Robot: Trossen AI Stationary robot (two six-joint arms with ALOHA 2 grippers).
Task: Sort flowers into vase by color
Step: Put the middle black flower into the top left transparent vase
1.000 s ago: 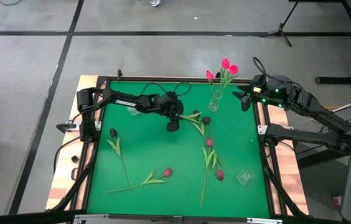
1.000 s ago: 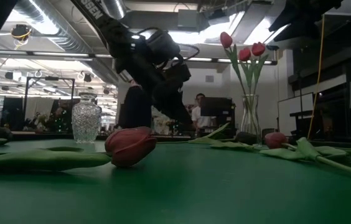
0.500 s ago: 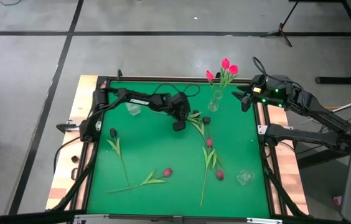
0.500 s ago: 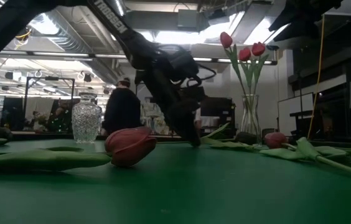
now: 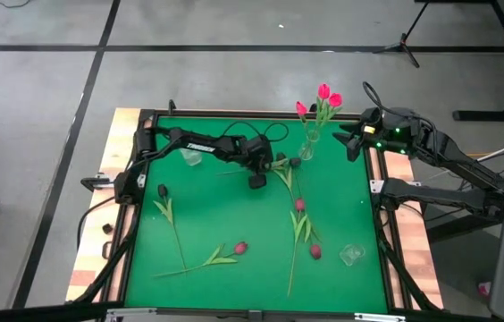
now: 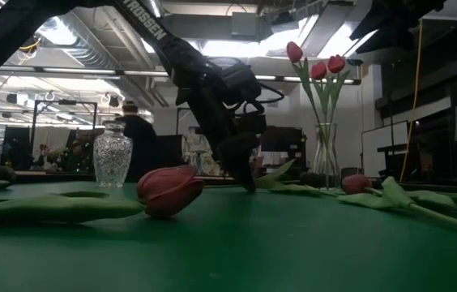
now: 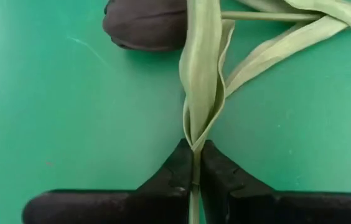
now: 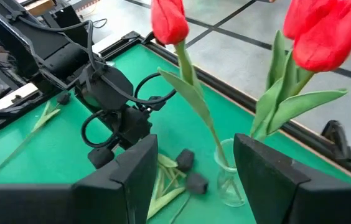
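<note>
Near the far middle of the green desk [image 5: 207,224], the left tool [image 7: 194,163] has come down over the last second from hovering and now pinches the stem of a dark maroon tulip [image 7: 147,23] lying flat, so a lift looks ready. The right tool [image 8: 191,165], fingers spread, waits beside the clear vase [image 5: 309,145] holding three pink-red tulips [image 5: 323,97].

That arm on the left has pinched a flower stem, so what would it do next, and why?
Probably lift it straight up a little. The left pincer is shut on the stem of a dark tulip lying flat on the green table, so raising it clear comes first. The pink tulips already stand in the tall vase; a dark one likely belongs in another vase.
</note>
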